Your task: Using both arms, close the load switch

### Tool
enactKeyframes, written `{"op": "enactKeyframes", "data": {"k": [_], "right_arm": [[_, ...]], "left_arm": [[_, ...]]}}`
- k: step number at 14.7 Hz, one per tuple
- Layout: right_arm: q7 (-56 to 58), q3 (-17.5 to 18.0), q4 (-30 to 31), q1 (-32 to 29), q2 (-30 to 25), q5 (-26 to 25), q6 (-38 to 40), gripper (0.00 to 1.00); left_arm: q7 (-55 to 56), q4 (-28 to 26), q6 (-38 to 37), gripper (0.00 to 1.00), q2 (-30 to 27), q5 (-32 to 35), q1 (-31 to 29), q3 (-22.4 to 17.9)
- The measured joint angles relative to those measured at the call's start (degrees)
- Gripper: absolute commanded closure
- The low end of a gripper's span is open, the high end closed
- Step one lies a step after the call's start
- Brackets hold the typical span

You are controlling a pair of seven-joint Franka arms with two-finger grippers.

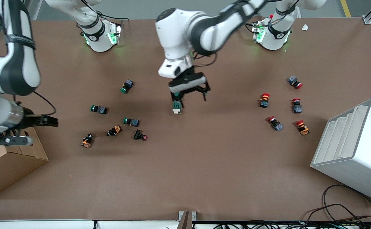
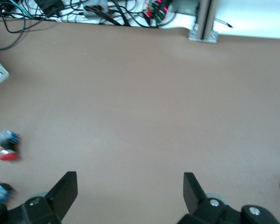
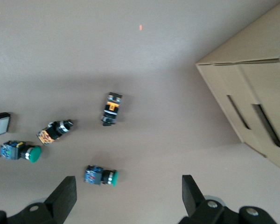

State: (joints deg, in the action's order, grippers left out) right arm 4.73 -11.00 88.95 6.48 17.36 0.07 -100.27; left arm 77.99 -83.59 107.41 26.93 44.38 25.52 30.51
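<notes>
The load switch (image 1: pixel 176 106), a dark-green block with a white end piece, lies on the brown table near its middle. My left gripper (image 1: pixel 190 96) hangs high above the table, open, with one finger (image 1: pixel 175 96) in line with the switch in the front view; they do not touch. In the left wrist view the left gripper (image 2: pixel 130 176) is open over bare table and the switch is out of view. My right gripper (image 1: pixel 55 121) is open and empty, above the table beside the cardboard box at the right arm's end. The right wrist view shows the right gripper (image 3: pixel 128 179) open over a green push button (image 3: pixel 100 176).
Green, orange and black push buttons (image 1: pixel 131 121) lie scattered between the switch and the cardboard box (image 1: pixel 7 162). Several red push buttons (image 1: pixel 264 100) lie toward the left arm's end, near a white slotted rack (image 1: pixel 353 149). Cables (image 1: pixel 341 213) lie at the table edge nearest the front camera.
</notes>
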Motion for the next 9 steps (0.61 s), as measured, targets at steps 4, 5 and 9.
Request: {"op": "enactKeyframes", "data": {"k": [4,5,9], "right_arm": [[2.59,-0.14,-4.73,-3.02,-1.97,-0.14,5.82,0.0],[2.59,-0.14,-6.68,-3.39,-2.03,-0.14,7.79,0.0],[2.55,-0.15,-10.1,-4.47,-2.03,-0.15,11.09,0.0]], "left_arm": [[-19.55,0.41,-2.46,0.0,-7.7,-12.83,-13.37,-0.02],[-24.72,0.43,-3.12,0.0,-9.34,-15.48,-16.8,0.0],[-47.89,0.49,-5.01,0.0,-15.17,-26.9,-29.17,-1.46]]}}
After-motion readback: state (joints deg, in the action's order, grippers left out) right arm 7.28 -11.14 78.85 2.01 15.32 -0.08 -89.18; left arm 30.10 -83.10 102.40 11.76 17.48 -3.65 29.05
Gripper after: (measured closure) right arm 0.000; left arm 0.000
